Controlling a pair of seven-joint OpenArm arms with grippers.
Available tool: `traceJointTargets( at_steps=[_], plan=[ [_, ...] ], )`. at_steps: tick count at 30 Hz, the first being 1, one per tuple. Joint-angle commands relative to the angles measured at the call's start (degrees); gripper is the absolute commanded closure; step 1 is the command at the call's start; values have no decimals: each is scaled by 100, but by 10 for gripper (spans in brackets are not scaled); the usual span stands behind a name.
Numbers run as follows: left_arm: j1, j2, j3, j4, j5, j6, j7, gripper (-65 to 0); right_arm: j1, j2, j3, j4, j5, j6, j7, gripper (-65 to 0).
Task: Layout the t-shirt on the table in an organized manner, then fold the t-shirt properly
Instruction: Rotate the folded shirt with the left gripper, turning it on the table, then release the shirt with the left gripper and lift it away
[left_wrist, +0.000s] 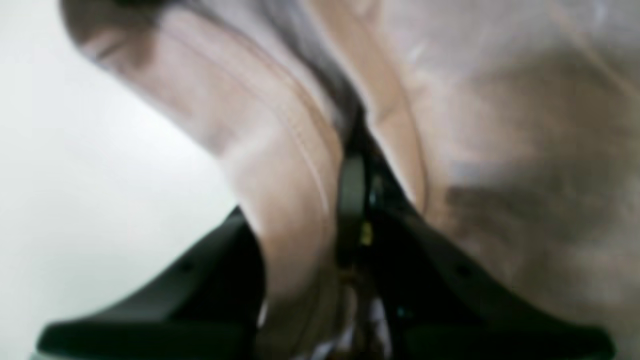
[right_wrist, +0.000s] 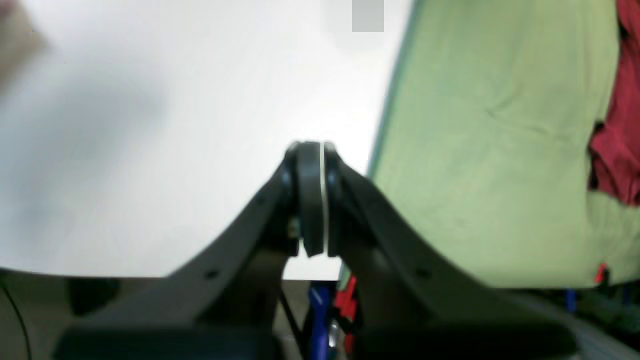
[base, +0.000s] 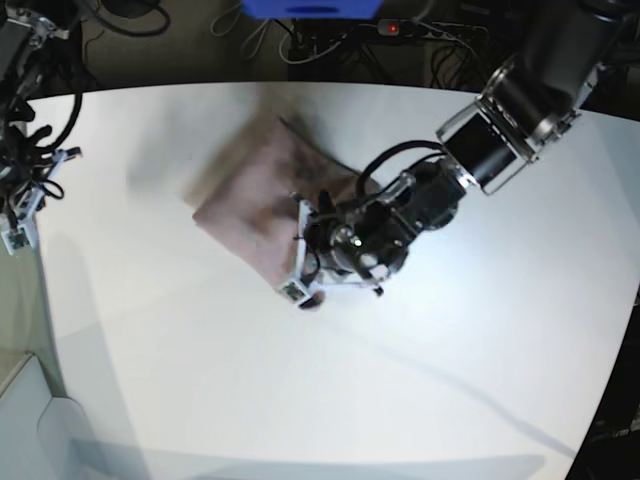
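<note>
The dusty mauve t-shirt (base: 250, 195) lies bunched and motion-blurred on the white table (base: 200, 380), left of centre toward the far side. My left gripper (base: 312, 292) reaches in from the upper right to the shirt's near edge. In the left wrist view its black fingers (left_wrist: 450, 265) are shut on a fold of the t-shirt (left_wrist: 295, 215), and the left gripper (left_wrist: 352, 165) has cloth draped around it. My right gripper (right_wrist: 312, 150) is shut on nothing, hovering over the bare table (right_wrist: 175, 150) at the base view's left edge.
A light green cloth (right_wrist: 490, 150) and a red cloth (right_wrist: 620, 125) lie beyond the table's edge by the right arm (base: 25, 190). Cables (base: 330, 45) and a blue object (base: 310, 8) sit behind the far edge.
</note>
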Motion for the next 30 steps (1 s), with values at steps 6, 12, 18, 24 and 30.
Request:
traceJointTargets(
  at_steps=[6,12,18,24,30],
  plan=[
    [-361,374,987,35,1591,-988,-666,-1,-320,63,613,80,-28,17,18,0],
    [-378,954,1154,-668,2751,-1902,-1238,-1,-566,54,965,80,-28,17,18,0],
    [-387,1631,1154,-1732,3771,-2395,-2091,-1,-812,-104,1370,80,-28,17,18,0],
    [-396,1877,1146,-2004,4114,-2720,-2214,-1,-935,-227,1537,80,-28,17,18,0],
    [-405,1850,1119,-2013,4114,-2720,-2170,-3,-953,-262,1589,80,-19,17,18,0]
  ],
)
